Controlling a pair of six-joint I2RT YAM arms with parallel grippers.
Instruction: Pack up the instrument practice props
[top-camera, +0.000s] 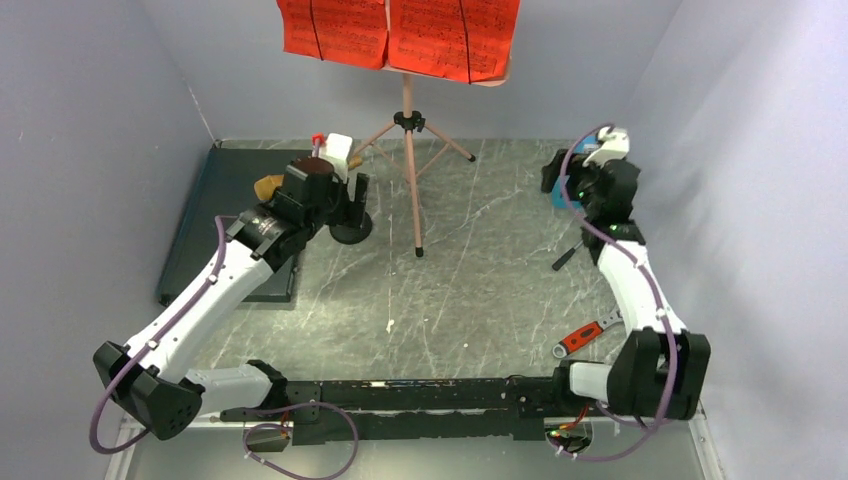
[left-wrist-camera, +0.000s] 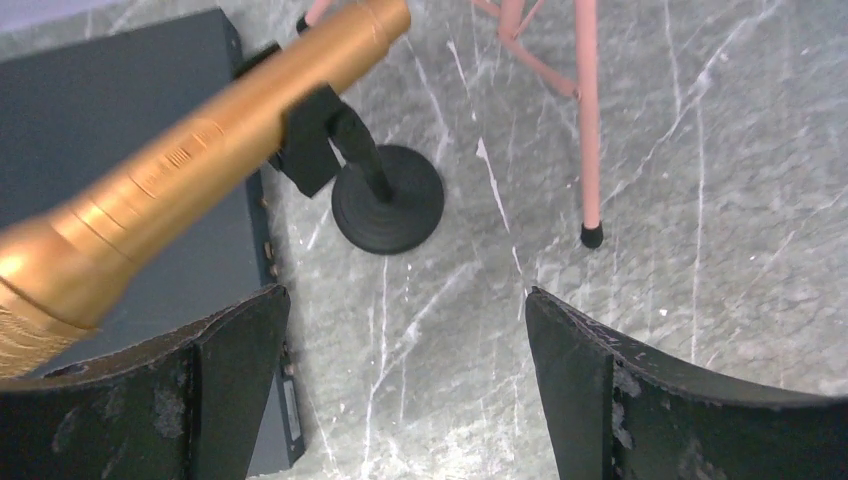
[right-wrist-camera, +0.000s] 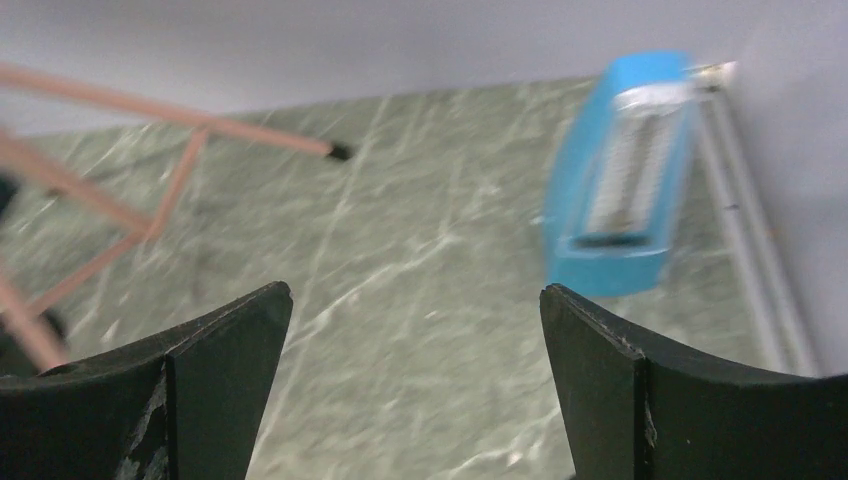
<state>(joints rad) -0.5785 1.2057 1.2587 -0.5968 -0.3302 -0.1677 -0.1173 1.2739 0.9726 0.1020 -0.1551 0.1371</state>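
Left of the music stand (top-camera: 408, 170), the left tool (left-wrist-camera: 405, 300) is held spread over the microphone (left-wrist-camera: 200, 140); the right tool (right-wrist-camera: 415, 295) is held spread near the metronome (right-wrist-camera: 620, 170).

Fingers (left-wrist-camera: 230, 390) wide apart, nothing between. Just above one, gold microphone (left-wrist-camera: 200, 150) slanting over flat dark case (left-wrist-camera: 110, 110), clipped to black round-base stand (left-wrist-camera: 388, 205) ahead of the gap. Ahead of the other, pink tripod leg (left-wrist-camera: 587, 110) on marbled desk (left-wrist-camera: 700, 250).

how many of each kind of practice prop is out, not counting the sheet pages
music stand: 1
microphone: 1
metronome: 1
total: 3
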